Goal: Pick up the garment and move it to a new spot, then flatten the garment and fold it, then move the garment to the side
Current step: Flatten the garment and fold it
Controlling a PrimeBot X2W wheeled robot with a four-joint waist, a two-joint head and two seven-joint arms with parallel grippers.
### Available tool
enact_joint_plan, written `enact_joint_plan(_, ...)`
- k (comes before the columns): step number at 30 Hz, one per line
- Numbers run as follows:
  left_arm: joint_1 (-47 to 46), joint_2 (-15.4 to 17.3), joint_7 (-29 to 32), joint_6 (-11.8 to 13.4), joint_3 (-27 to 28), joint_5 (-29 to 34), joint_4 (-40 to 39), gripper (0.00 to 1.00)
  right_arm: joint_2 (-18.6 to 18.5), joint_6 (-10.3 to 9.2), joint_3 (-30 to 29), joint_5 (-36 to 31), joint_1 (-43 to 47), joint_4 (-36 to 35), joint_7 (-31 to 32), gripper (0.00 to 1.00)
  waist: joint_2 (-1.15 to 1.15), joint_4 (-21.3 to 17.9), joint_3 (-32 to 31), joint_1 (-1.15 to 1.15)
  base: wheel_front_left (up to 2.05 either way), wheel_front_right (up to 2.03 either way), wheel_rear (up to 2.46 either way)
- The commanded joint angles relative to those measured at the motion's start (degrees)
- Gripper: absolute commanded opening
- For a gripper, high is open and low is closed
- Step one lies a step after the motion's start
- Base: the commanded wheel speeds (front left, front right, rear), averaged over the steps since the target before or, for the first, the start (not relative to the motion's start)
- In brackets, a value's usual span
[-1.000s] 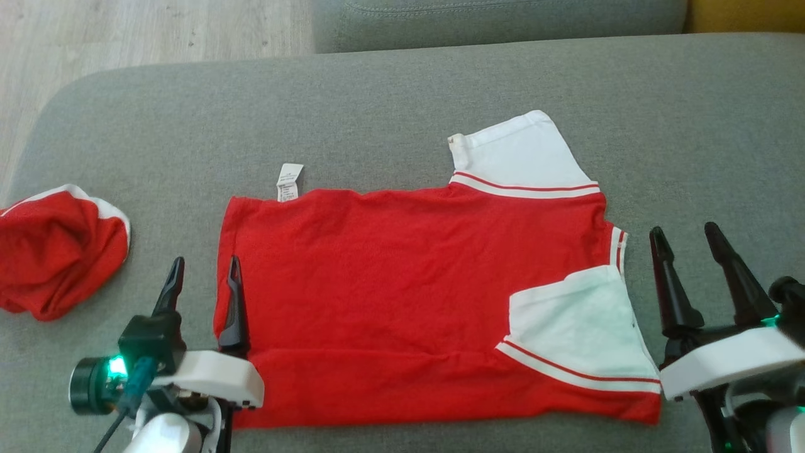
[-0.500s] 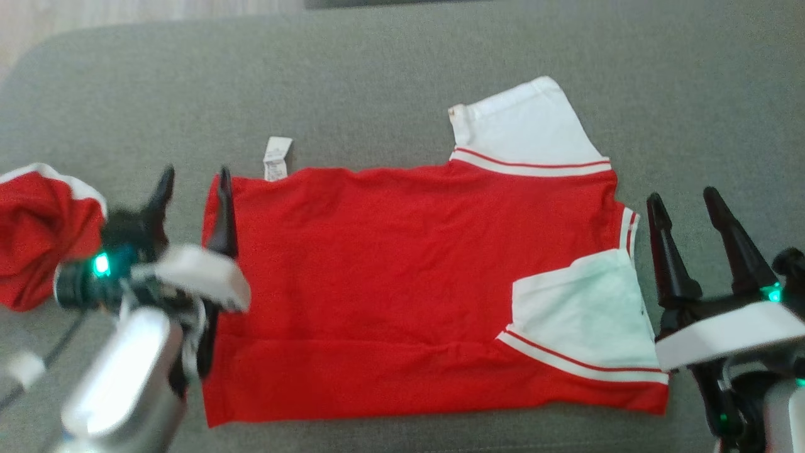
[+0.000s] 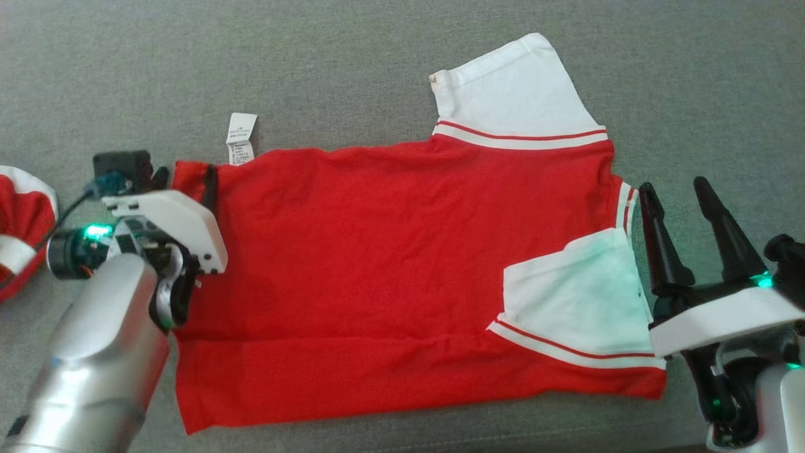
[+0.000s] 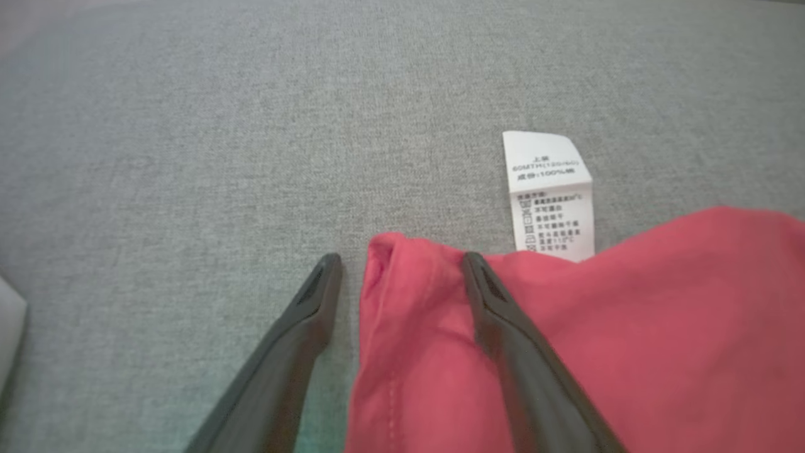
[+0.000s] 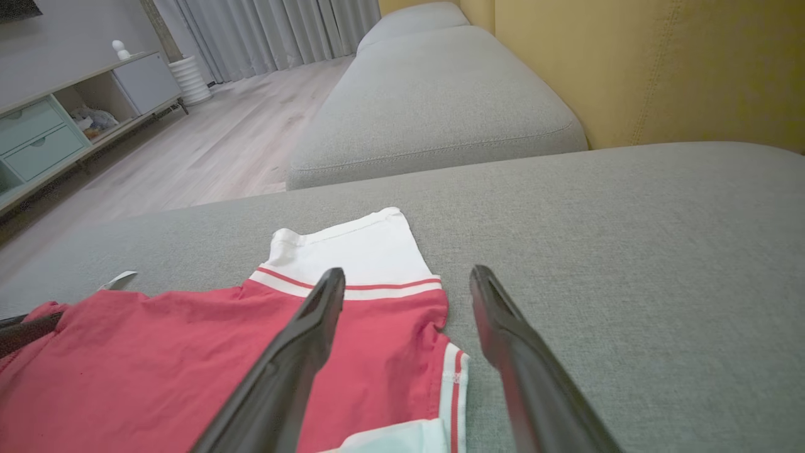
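The garment (image 3: 377, 251) is a red shirt with white sleeves, spread flat on the grey sofa cushion (image 3: 314, 63). One sleeve (image 3: 509, 88) sticks out at the far side and the other (image 3: 572, 302) is folded onto the body. My left gripper (image 3: 185, 179) is open at the garment's far left corner. In the left wrist view the left gripper (image 4: 400, 259) straddles that corner (image 4: 402, 296), one finger on the cushion and one on the cloth, beside the white care label (image 4: 550, 195). My right gripper (image 3: 674, 189) stands open just off the garment's right edge, over the collar end (image 5: 377, 365).
Another red and white garment (image 3: 19, 233) lies crumpled at the left edge. The right wrist view shows a second grey cushion (image 5: 434, 94), a yellow backrest (image 5: 660, 63), wooden floor (image 5: 207, 145) and a low cabinet (image 5: 44, 138) beyond.
The head camera has tilted down, shifting the whole picture. My left gripper has moved forward along the garment's left edge to its far corner. The right gripper has hardly moved.
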Motion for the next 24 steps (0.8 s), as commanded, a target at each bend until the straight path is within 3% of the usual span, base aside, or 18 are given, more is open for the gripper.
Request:
enact_joint_plan(1,-1.39,1.43,1.87,-0.63,1.29,-0.84,0.51,1.0,-0.87,-0.04,0.46,0.24,-1.73,-1.32,-0.34,1.0,0.0,0.23,-0.19,-0.01,0.0,0.0,0.0)
enact_joint_plan(2,-1.39,1.34,2.52,-1.03,1.11,-1.14,0.85,0.76,-0.92,-0.04,0.01,0.16,-1.86,-0.91,-0.32,1.0,0.0,0.36,-0.3,-0.01,0.0,0.0,0.0)
enact_joint_plan(3,-1.38,1.29,3.16,-1.41,0.9,-1.38,1.12,0.0,-1.04,-0.04,-0.41,0.1,-2.04,-0.42,-0.24,1.0,0.0,0.51,-0.44,-0.01,0.0,0.0,0.0)
enact_joint_plan(7,-1.28,1.23,5.05,-2.43,0.37,-2.16,0.91,0.0,-2.06,-0.04,-2.28,0.09,-4.14,2.28,-0.18,1.0,0.0,1.03,-0.96,-0.01,0.0,0.0,0.0)
enact_joint_plan(16,-2.31,1.57,2.66,-1.03,0.49,-1.15,-1.22,0.0,-6.34,-0.04,-1.85,2.51,-15.88,14.12,-1.89,1.0,0.0,2.34,-0.75,-0.01,0.0,0.0,0.0)
enact_joint_plan(24,-5.36,-2.81,1.82,-2.26,-0.36,-2.27,-0.75,0.0,-11.55,-0.04,4.73,6.56,-28.72,29.96,-4.69,1.0,0.0,7.43,3.33,-0.01,0.0,0.0,0.0)
